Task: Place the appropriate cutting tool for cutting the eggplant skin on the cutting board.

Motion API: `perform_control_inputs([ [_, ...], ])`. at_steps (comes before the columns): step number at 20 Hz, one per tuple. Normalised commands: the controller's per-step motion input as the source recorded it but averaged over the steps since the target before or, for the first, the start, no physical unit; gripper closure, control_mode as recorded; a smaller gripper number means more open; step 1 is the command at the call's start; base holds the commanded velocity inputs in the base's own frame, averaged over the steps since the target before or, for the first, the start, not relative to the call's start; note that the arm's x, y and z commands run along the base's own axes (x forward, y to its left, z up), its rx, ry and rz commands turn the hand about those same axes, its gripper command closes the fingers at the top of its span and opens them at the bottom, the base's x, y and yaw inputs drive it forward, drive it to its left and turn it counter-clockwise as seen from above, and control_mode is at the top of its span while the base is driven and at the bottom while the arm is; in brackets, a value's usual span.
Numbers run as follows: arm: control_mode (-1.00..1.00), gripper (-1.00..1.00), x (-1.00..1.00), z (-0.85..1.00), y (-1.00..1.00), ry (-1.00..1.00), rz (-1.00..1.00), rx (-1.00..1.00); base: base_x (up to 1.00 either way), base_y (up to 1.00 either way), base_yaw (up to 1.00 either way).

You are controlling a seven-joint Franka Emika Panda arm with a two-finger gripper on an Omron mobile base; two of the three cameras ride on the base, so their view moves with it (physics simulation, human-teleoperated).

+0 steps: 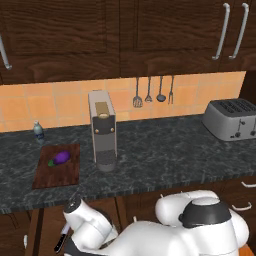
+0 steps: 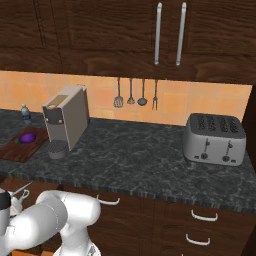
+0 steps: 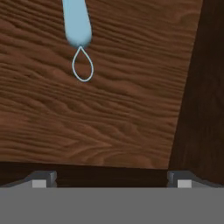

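Gripper point(image 3: 109, 177) jaws are spread fully, nothing held; it is aimed down into a drawer below the counter edge, presumably to reach the peeler point(image 3: 78, 33). The peeler, with a smooth light-blue handle and a thin hanging loop at its end, lies on the wood-grain drawer floor point(image 3: 122, 109), untouched. Glossy purple eggplant point(image 1: 61, 158) sits near the far edge of the dark reddish wooden cutting board point(image 1: 57, 175) on the speckled stone counter point(image 1: 165, 155).

We get flat, even rendered light, no clear source. The tiled backsplash point(image 1: 50, 102) reads brightest; cabinets above it go dim, nearly black. Soft shadow sits under the coffee machine point(image 1: 103, 130), faint sheen on the toaster point(image 1: 231, 119) right of it. No glare, no edge warping. Hand view's wood grain slightly soft and pixelated.
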Motion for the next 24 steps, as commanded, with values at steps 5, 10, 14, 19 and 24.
perform_control_inputs([
  [5, -1.0, -1.0, -0.5, -0.02, 0.22, 0.0, 0.03, 0.0, 0.0, 0.0, 0.0],
  [10, -1.0, -1.0, -0.61, -0.09, 0.23, 0.01, 0.0, 0.0, 0.0, 0.0, 0.0],
  [14, -1.0, -1.0, -0.8, -0.16, 0.23, 0.01, 0.0, 0.0, 0.0, 0.0, 0.0],
  [19, -1.0, -1.0, -0.81, -0.19, 0.16, 0.01, 0.0, 0.0, 0.0, 0.0, 0.0],
  [24, -1.0, -1.0, 0.57, 0.14, -0.26, 0.0, -0.01, 0.0, 0.0, 0.0, 0.0],
])
